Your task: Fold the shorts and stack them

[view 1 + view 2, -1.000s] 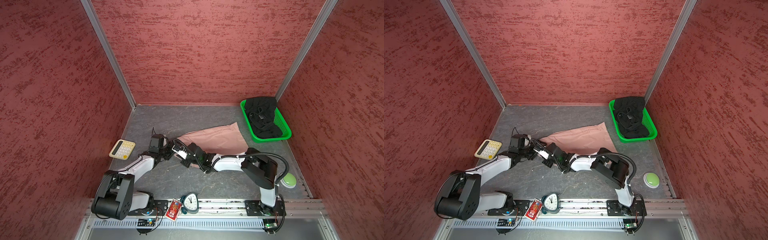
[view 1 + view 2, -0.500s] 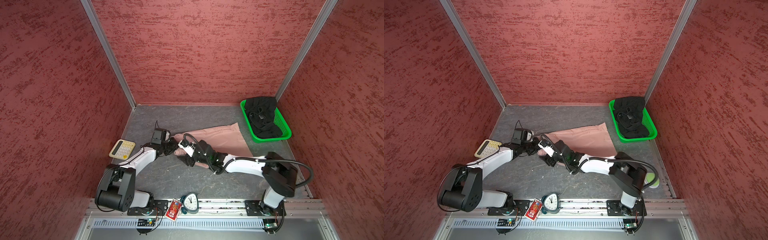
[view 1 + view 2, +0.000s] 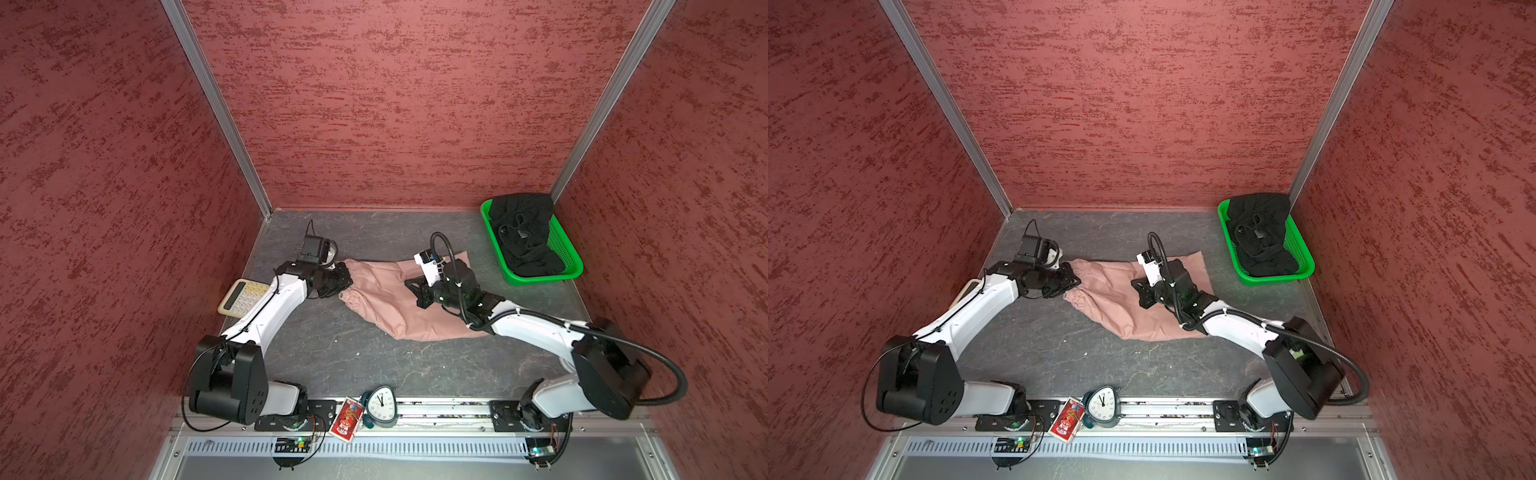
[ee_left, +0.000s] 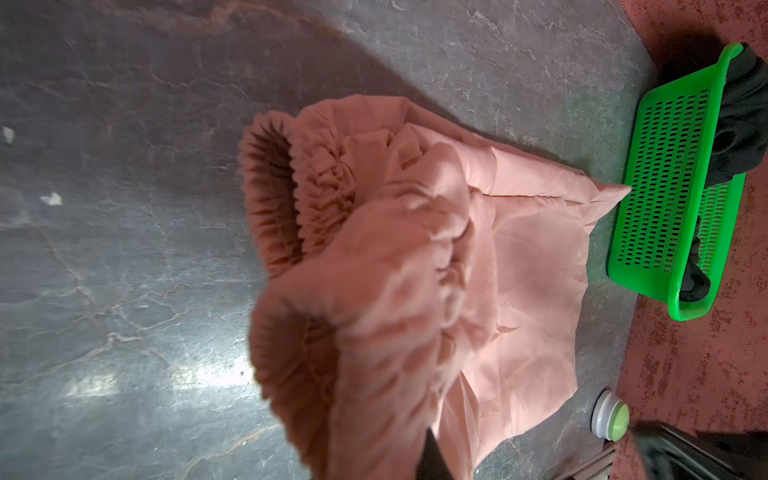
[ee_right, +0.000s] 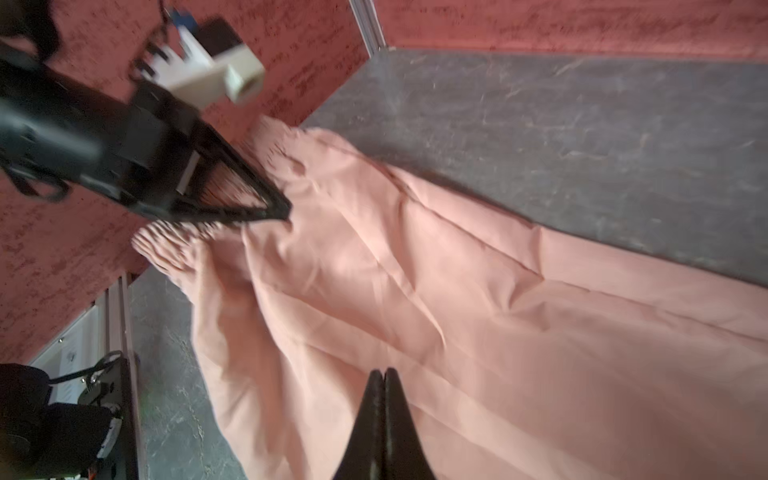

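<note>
Wrist view alone shows right hand's [image 5: 384, 371] fingers [image 5: 369, 422] pressed together over pink shorts [image 5: 498, 324]

The bunched pink shorts [image 4: 374, 299] hide the tips of my left pincer [image 3: 344, 279] from its wrist camera; my left arm [image 3: 976, 307] covers most of the calculator [image 3: 971, 285].

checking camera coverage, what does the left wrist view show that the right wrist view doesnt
Only the left wrist view: the green basket holding the black shorts, and a green button.
Only the right wrist view: the left gripper shut on the gathered waistband of the pink shorts, and the right gripper, its tips closed together.
Both: the pink shorts lying on the grey table.
</note>
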Controlling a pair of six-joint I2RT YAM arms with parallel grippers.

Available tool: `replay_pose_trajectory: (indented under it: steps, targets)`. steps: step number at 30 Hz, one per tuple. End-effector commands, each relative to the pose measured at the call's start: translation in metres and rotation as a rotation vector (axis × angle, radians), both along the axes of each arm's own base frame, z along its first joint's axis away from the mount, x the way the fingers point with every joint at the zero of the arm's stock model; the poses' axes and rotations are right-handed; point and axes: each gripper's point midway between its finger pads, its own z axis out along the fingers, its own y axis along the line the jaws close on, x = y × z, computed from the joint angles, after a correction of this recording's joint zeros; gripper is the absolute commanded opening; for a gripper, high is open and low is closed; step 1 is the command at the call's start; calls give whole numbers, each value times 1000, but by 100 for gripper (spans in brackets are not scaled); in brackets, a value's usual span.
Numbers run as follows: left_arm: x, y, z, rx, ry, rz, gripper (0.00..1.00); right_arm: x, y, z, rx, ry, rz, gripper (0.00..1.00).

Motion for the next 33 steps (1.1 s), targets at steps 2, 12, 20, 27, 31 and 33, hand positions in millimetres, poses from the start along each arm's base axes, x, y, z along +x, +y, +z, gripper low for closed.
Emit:
replay_pose_trajectory:
  steps: [2, 12, 20, 27, 31, 33]
  targets:
    - [0, 12, 26, 64, -47, -23, 0, -16, 34, -19, 33, 127, 186, 0]
    - [14, -2, 35, 24, -85, -50, 0, -92, 108, -93, -54, 326, 561, 0]
    - [6, 7, 40, 84, -78, -64, 1, -50, 84, -109, -146, 327, 343, 9]
    - [-2, 25, 45, 212, -34, -90, 1, -16, 63, -37, 29, 193, 199, 23]
    - [1, 29, 50, 257, -38, -115, 1, 28, 52, -43, -16, 153, 80, 18]
    - [3, 30, 54, 270, -46, -127, 1, 45, 56, -46, -21, 136, 61, 14]
